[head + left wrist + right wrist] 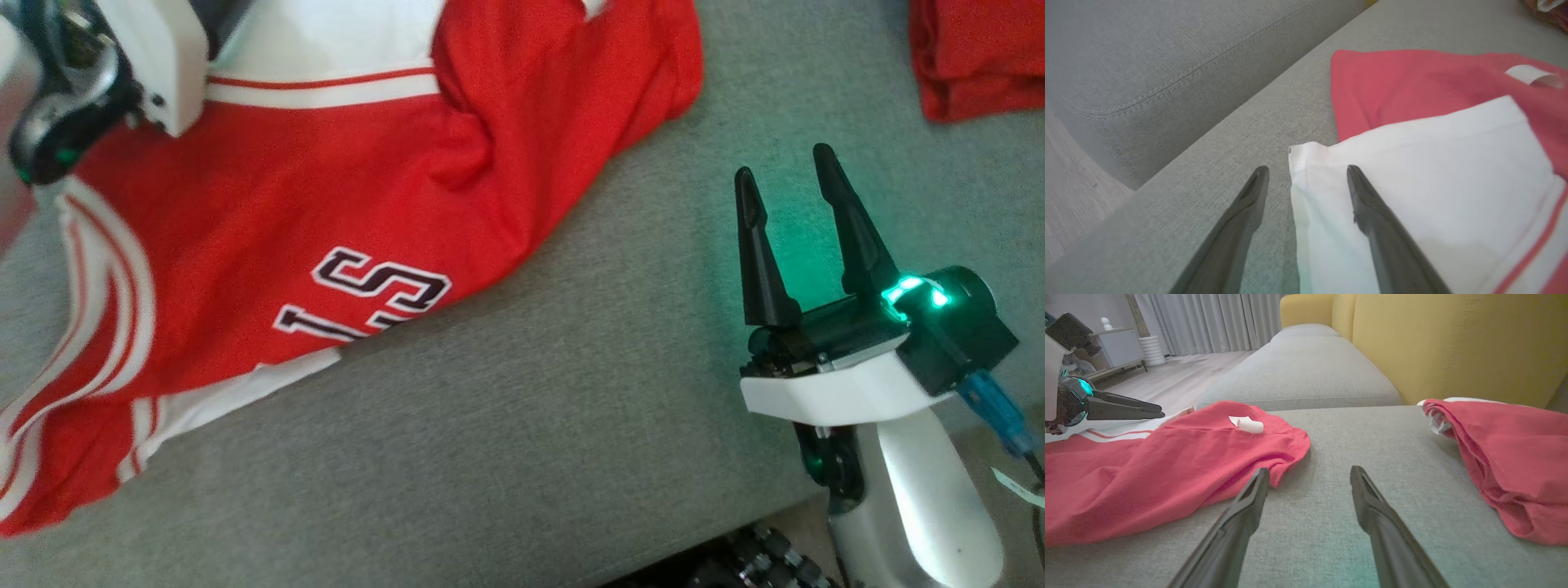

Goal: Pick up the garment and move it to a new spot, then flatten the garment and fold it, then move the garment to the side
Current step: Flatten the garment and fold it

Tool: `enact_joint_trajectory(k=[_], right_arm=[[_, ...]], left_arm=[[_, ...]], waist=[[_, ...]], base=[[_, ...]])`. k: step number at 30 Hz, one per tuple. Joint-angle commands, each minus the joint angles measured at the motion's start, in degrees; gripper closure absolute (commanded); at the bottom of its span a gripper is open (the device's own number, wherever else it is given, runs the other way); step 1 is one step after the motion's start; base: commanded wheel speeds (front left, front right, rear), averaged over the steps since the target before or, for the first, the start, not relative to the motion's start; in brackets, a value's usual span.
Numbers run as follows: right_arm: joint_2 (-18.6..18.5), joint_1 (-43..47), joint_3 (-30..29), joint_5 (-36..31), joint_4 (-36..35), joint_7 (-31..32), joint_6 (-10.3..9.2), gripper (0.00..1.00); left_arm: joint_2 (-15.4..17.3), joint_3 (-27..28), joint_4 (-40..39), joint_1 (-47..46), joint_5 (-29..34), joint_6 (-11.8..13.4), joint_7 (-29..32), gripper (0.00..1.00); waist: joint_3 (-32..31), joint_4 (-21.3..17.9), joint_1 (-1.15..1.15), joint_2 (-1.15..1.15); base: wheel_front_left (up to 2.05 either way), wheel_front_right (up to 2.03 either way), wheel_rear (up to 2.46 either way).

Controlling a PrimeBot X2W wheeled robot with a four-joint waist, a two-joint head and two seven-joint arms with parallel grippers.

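A: Reading any writing on the garment (326, 188)?

B: Making out dark, white-edged lettering (380, 286) on the red front: an "S" and, beside it, a stroke resembling a "1" or an "I", cutting off at the cloth's near edge. Also spotting a small white tag (1247, 424) curling up on the far part of the red cloth; not managing to read anything on it.

A: Lying where?

B: Sprawling, rumpled, over the left part of the grey sofa cushion (571, 425), with a white sleeve (1433, 171) and its thin red stripe at the far left, not far from the cushion's left edge.

A: Gripping anything?

B: Gripping nothing. Holding the left claw (1307, 169) over that sleeve's hem, fingers spread wide, one above white cloth, one above bare cushion. Hovering the right claw (782, 163) over bare cushion to the right of the garment, fingers likewise parted, glowing green at the wrist.

A: Leaving room for moving?

B: Leaving a broad bare stretch of cushion between the garment and a second red garment (976, 57) bunching at the far right against a yellow backrest (1453, 343). Running the cushion's near edge close under the right claw's wrist.
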Motion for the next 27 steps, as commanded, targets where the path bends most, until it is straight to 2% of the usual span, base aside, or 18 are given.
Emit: enact_joint_trajectory(k=[1,10,13,14,16,21,27], right_arm=[[-0.3,-0.3,1.2,0.5,-2.0,-0.2,-0.04,0.00],[-0.3,-0.3,2.1,1.7,-2.2,-0.2,-0.04,0.00],[-0.3,-0.1,2.1,2.0,-2.2,-0.2,-0.04,0.00],[-0.3,0.0,2.1,2.0,-2.2,-0.2,-0.04,0.00],[-0.3,0.1,2.0,2.0,-2.2,-0.2,-0.04,0.00],[-0.3,-0.2,1.1,1.5,-2.3,-0.2,-0.04,0.00],[-0.3,-1.4,-0.5,-0.3,-1.2,-0.2,-0.04,0.00]], left_arm=[[2.3,2.0,-0.6,-3.6,-0.2,0.1,-0.7,0.00],[3.4,-3.7,5.7,-7.7,-0.5,0.1,0.0,0.00],[3.5,-4.7,5.5,-7.4,-1.7,0.1,1.3,0.00],[3.6,-4.9,4.8,-7.1,-2.4,0.1,1.8,0.30],[4.1,-5.3,3.1,-7.0,-3.4,0.1,2.6,1.00],[4.8,-5.7,-0.9,-7.4,-4.1,0.1,3.0,1.00],[3.1,-5.9,-3.2,-8.1,-1.4,0.1,-5.2,1.00]], waist=[[1.6,-1.7,-0.01,0.00],[2.8,-4.3,-0.01,0.00],[2.7,-4.7,-0.01,0.00],[2.7,-4.7,-0.01,0.00],[2.6,-4.7,-0.01,0.00],[2.4,-3.6,-0.01,0.00],[-0.2,0.1,-0.01,0.00]], base=[[0.00,0.00,0.00],[0.00,0.00,0.00],[0.00,0.00,0.00],[0.00,0.00,0.00],[0.00,0.00,0.00],[0.00,0.00,0.00],[0.00,0.00,0.00]])
